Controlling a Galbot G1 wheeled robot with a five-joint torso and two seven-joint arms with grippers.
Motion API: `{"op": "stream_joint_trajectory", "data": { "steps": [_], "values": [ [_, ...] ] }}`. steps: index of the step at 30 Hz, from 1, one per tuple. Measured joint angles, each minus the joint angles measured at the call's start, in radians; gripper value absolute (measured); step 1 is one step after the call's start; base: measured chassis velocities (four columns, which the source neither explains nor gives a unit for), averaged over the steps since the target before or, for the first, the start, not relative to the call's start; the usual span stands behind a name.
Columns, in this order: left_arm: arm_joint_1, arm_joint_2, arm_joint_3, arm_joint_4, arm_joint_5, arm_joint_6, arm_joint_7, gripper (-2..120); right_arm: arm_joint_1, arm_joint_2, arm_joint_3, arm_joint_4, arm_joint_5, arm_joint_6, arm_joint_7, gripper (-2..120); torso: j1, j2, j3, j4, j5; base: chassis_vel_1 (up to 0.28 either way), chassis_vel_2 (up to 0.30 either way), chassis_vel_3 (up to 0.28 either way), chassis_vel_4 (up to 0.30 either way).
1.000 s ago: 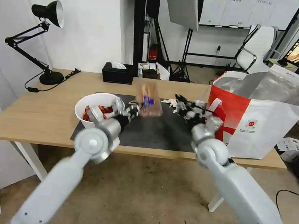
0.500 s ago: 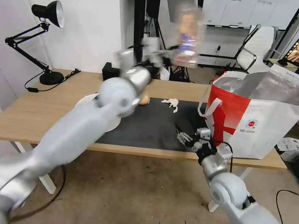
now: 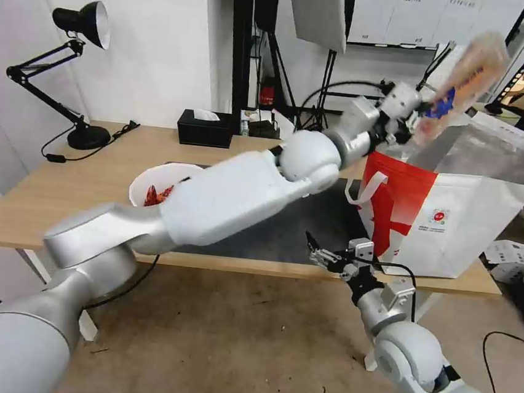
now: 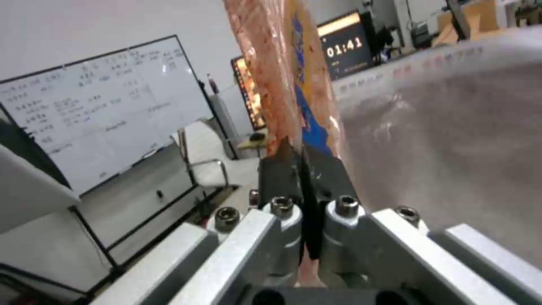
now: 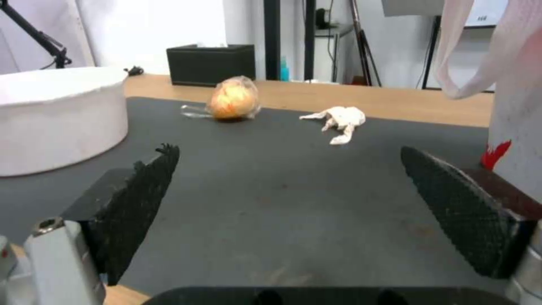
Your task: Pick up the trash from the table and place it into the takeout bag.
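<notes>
Clamping clamshell tray (image 3: 465, 74) above takeout bag (image 3: 459, 203), left gripper (image 4: 302, 165), right gripper (image 5: 288, 207) spread wide, timer "01:41".

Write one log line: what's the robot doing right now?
left gripper: shut on clamshell tray, above takeout bag | right gripper: open, at table edge

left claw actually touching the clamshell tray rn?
Touching. In the left wrist view the left claw is shut on the edge of the clear clamshell tray, with no gap. In the head view it holds the tray above the takeout bag.
</notes>
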Motion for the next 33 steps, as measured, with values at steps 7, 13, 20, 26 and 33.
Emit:
{"op": "stream_joint_trajectory", "data": {
  "steps": [7,13,20,26,33],
  "values": [
    [0.013,-0.012,0.015,-0.010,-0.019,0.003,-0.002,7,-0.063,0.001,0.065,0.025,-0.014,0.011,-0.014,100,0.000,0.000,0.000,-0.0005,-0.0002,0.000,0.000,0.000,0.000],
    [0.022,-0.004,0.023,-0.041,-0.046,0.003,-0.027,29,-0.075,-0.006,0.085,0.037,-0.015,0.012,-0.017,100,0.000,0.000,0.000,-0.0001,-0.0003,0.000,0.000,0.000,0.000],
    [0.044,0.022,-0.025,-0.101,-0.092,0.003,-0.067,52,-0.092,-0.008,0.105,0.048,-0.013,0.013,-0.017,100,0.000,0.000,0.000,-0.0005,-0.0003,0.000,0.000,0.000,0.000],
    [0.143,0.152,-0.121,-0.281,-0.110,0.017,-0.149,73,-0.108,-0.003,0.129,0.079,-0.014,0.044,-0.015,100,0.000,0.000,0.000,-0.0005,-0.0005,0.000,0.000,0.000,0.000],
    [0.417,0.449,-0.342,-0.546,-0.065,0.005,-0.155,97,-0.162,-0.010,0.215,0.146,-0.015,0.090,-0.010,100,0.000,0.000,0.000,-0.0001,-0.0008,0.000,0.000,0.000,0.000]
  ]
}}
